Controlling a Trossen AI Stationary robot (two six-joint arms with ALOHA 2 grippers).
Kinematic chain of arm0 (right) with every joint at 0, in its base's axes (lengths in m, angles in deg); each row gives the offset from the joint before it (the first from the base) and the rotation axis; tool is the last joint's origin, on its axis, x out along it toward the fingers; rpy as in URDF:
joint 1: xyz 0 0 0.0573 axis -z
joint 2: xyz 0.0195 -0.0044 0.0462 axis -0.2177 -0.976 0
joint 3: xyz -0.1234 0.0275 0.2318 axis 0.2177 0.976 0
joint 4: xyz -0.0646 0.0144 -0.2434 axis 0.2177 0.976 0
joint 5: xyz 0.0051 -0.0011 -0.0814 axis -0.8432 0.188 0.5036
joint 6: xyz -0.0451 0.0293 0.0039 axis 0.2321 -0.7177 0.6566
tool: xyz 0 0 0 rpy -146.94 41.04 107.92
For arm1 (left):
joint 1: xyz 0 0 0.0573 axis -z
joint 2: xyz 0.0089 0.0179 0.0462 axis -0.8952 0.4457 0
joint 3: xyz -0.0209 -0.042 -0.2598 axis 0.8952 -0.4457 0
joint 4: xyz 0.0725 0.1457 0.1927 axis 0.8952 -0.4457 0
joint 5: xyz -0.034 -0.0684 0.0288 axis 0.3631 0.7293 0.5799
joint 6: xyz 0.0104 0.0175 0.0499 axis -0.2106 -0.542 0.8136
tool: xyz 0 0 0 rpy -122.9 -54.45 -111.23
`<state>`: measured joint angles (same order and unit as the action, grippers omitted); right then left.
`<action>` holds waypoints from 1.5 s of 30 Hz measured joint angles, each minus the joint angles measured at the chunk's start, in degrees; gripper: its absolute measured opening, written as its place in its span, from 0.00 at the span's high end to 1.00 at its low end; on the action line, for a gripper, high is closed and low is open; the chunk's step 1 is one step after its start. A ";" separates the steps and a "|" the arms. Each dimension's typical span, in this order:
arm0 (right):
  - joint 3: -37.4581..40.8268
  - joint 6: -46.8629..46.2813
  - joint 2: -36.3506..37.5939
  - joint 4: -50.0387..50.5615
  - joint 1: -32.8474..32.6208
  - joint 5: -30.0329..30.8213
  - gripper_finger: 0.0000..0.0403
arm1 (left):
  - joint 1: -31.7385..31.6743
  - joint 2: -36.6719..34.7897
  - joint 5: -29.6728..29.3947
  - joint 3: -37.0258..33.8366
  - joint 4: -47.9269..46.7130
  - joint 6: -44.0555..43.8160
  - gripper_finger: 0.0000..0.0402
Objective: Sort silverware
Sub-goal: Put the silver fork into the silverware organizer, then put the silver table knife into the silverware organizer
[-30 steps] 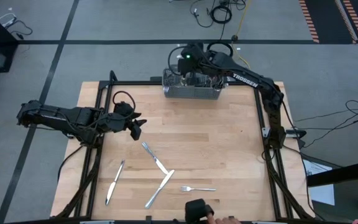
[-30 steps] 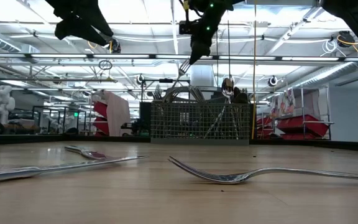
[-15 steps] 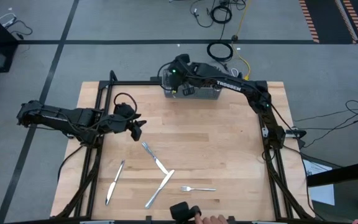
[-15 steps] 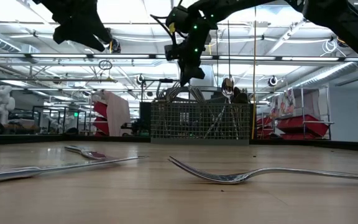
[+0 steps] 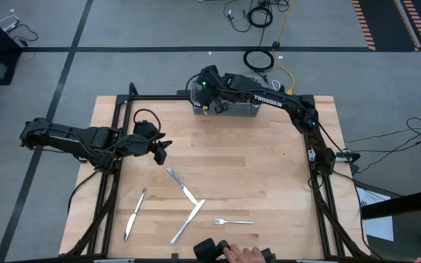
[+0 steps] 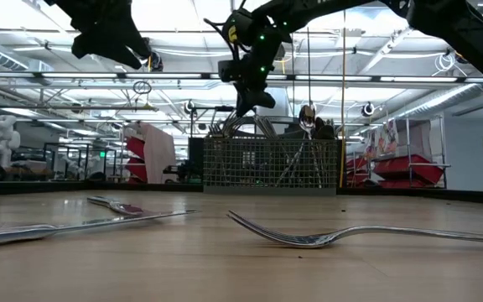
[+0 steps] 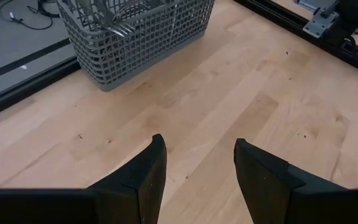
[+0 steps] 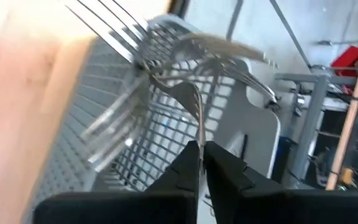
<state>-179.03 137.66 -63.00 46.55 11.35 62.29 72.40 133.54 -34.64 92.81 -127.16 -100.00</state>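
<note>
Standing at the far edge of the wooden table: one grey wire basket, with forks and other silverware upright inside it, handles and tines showing above the rim in the low view.

Right gripper: positioned over the left end of the basket. In its wrist view the two dark fingers are pinched nearly together on the thin stem of a fork, which rises from between the fingertips; its tines spread out just beyond them, above the basket's mesh. Several more forks fan out of the basket beside it, blurred.

Left gripper: hanging above the left part of the table, well apart from the basket. Fingers spread open, nothing between them; bare wood shows in the gap.

Loose silverware on the near half of the table, high view:
- one knife near the left side, lying slantwise;
- one knife toward the middle, slantwise;
- one long piece whose upper end touches the lower end of that knife, the two forming an angle; kind not clear;
- one small fork just to the right, lying crosswise.

All four lie well apart from both grippers.

At the table's near edge: a person's hand on a dark object.
</note>
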 joint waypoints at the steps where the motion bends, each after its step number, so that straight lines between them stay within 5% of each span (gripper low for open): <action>1: 0.00 0.01 0.02 0.10 -0.02 -0.72 0.93 | 0.00 -0.01 -0.03 0.00 0.00 0.00 0.53; 14: -5.37 -4.58 0.07 2.71 -0.04 -1.06 0.55 | -0.11 0.01 0.08 0.00 0.02 -0.02 0.53; 18: -13.68 -4.09 0.33 5.85 -0.04 -1.19 0.53 | -0.81 0.00 2.29 0.00 -0.02 0.29 0.53; 23: -12.44 -3.18 7.80 4.69 0.25 -0.87 0.53 | -2.06 0.34 11.77 0.00 -0.29 10.81 0.53; 27: -13.29 -11.18 15.27 8.89 0.37 -1.23 0.53 | -4.11 2.90 18.32 0.00 -1.73 18.68 0.53; 34: -13.29 -33.71 25.77 24.52 -1.25 -18.58 0.54 | -5.55 11.60 26.20 -0.04 -2.41 22.72 0.53; 40: -13.22 -39.07 26.91 39.92 -5.61 -20.41 0.55 | -4.56 16.26 32.44 -1.35 -1.19 33.04 0.53; 45: -13.20 -41.01 26.67 42.04 -8.76 -20.57 0.55 | -4.22 16.44 35.28 -8.17 3.67 37.97 0.53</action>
<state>-192.23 96.65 -36.34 88.60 2.59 41.72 68.18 149.99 0.64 84.64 -123.49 -62.03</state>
